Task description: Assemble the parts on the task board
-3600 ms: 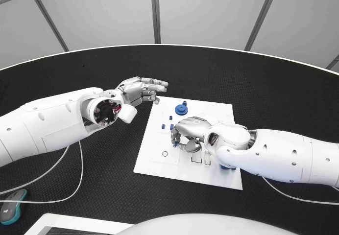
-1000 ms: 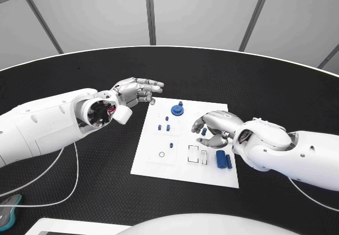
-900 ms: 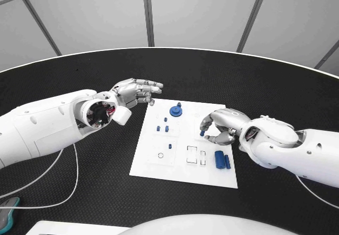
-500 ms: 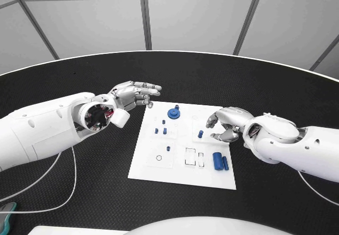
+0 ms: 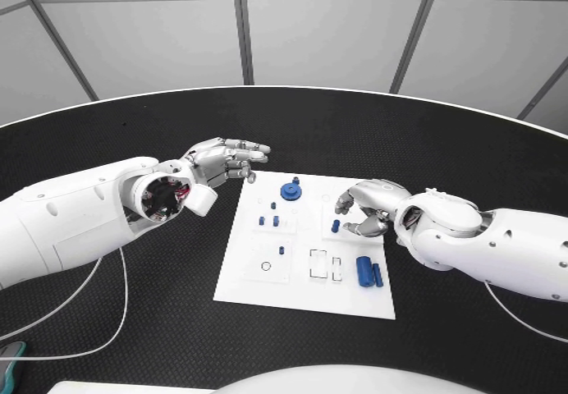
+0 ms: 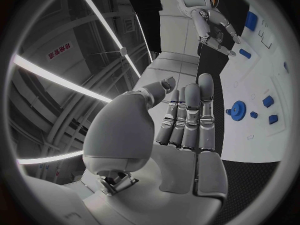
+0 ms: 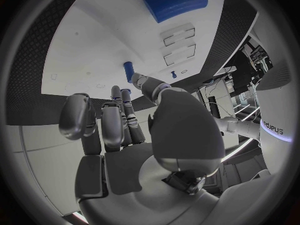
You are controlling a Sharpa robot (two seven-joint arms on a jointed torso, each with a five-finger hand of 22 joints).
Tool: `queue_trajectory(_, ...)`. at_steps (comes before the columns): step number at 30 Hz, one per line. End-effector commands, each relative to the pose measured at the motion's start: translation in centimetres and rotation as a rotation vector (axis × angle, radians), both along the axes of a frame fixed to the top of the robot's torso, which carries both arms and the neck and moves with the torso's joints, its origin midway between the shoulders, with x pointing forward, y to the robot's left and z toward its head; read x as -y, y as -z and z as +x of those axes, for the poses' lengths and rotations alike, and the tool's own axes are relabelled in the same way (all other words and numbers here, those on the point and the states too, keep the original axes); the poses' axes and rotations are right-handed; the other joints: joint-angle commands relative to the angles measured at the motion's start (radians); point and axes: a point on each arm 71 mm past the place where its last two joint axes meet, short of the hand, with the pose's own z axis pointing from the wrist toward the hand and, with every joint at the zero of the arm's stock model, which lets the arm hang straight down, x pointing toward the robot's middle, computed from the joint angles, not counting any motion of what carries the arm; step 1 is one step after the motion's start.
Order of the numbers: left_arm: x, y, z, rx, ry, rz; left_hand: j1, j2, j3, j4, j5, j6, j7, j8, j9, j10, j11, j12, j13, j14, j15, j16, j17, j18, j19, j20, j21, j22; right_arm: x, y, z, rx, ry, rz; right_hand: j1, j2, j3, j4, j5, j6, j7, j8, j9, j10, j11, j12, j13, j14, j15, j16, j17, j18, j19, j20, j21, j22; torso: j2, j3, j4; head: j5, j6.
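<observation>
The white task board [image 5: 302, 287] lies in the middle of the table. On it stand a blue gear [image 5: 290, 190], several small blue pegs [image 5: 270, 220] and two blue blocks [image 5: 369, 272] beside two rectangular slots [image 5: 318, 263]. My right hand [image 5: 364, 205] hovers over the board's right part with its fingers loosely curled and holds nothing. Its thumb tip [image 7: 135, 78] is close beside an upright blue peg [image 5: 336, 225] [image 7: 128, 70]. My left hand [image 5: 225, 158] [image 6: 187, 120] floats off the board's far left corner, fingers stretched out side by side, nothing in it. The gear [image 6: 238, 108] lies beyond its fingertips.
A thin white cable [image 5: 118, 316] loops over the black table [image 5: 391, 131] at the near left, with a teal object [image 5: 7, 348] at its end. The table's pale curved rim [image 5: 474, 104] runs round the back.
The right hand has drawn back from the board's middle to its right part, uncovering the two blue blocks. The peg between its fingers a second ago now stands on the board. The left hand barely moved.
</observation>
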Motion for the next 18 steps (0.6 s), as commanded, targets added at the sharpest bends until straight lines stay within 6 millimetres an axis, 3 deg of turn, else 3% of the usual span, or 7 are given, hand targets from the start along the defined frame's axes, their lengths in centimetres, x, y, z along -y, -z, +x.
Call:
queue_trajectory(1, 0.0, 0.0, 0.0, 0.0, 0.001, 0.0, 0.001, 0.009, -0.005, 0.002, -0.002, 0.003, 0.004, -0.006, 0.002, -0.007, 0.001, -0.006, 0.002, -0.003, 0.0, -0.006, -0.002, 0.007, -0.001, 0.005, -0.006, -0.001, -0.5, 0.2, 0.2, -0.014, -0.006, -0.012, 0.007, 0.001, -0.001, 0.002, -0.005, -0.008, -0.001, -0.006, -0.002, 0.014, -0.001, 0.009, -0.002, 0.024, 0.002, -0.001, 0.0, 0.009, 0.002, -0.001, -0.001, 0.001, 0.001, 0.0013, 0.0004, 0.0, -0.001)
queue_trajectory(5, 0.0, 0.0, 0.0, 0.0, 0.0, 0.0, 0.001, 0.009, -0.005, 0.002, -0.002, 0.003, 0.004, -0.006, 0.002, -0.007, 0.001, -0.006, 0.002, -0.003, 0.0, -0.006, -0.002, 0.007, -0.001, 0.005, -0.006, -0.001, -0.9, 0.5, 0.4, -0.034, -0.012, -0.029, 0.007, 0.003, 0.001, 0.005, -0.004, -0.01, 0.0, -0.008, -0.001, 0.029, -0.004, 0.018, -0.002, 0.025, -0.001, 0.0, 0.001, 0.009, 0.003, -0.003, 0.0, 0.002, 0.0, 0.0014, 0.001, -0.001, -0.003)
queue_trajectory(11, -0.1, 0.0, 0.0, 0.0, -0.001, 0.001, 0.001, 0.009, -0.005, 0.002, -0.002, 0.003, 0.004, -0.006, 0.002, -0.007, 0.001, -0.006, 0.002, -0.003, 0.0, -0.006, -0.002, 0.007, -0.001, 0.005, -0.006, -0.001, -1.4, 0.9, 0.5, -0.053, -0.021, -0.045, 0.009, 0.007, 0.008, 0.006, -0.003, -0.001, 0.004, -0.006, 0.001, 0.049, -0.01, 0.029, -0.003, 0.026, -0.006, 0.002, 0.003, 0.009, 0.005, -0.006, 0.002, 0.004, 0.0, 0.003, -0.0034, 0.002, -0.005)
queue_trajectory(18, 0.0, 0.0, 0.0, -0.001, 0.002, 0.0, 0.001, 0.009, -0.005, 0.002, -0.002, 0.003, 0.004, -0.006, 0.002, -0.007, 0.001, -0.006, 0.002, -0.003, 0.0, -0.006, -0.002, 0.007, -0.001, 0.005, -0.006, -0.001, -1.9, 1.0, 0.6, -0.057, -0.03, -0.047, 0.011, 0.014, 0.016, 0.008, -0.001, 0.014, 0.012, 0.001, 0.006, 0.072, -0.018, 0.041, -0.003, 0.027, -0.013, 0.005, 0.007, 0.008, 0.008, -0.012, 0.007, 0.007, -0.001, 0.0022, -0.0002, -0.002, -0.005)
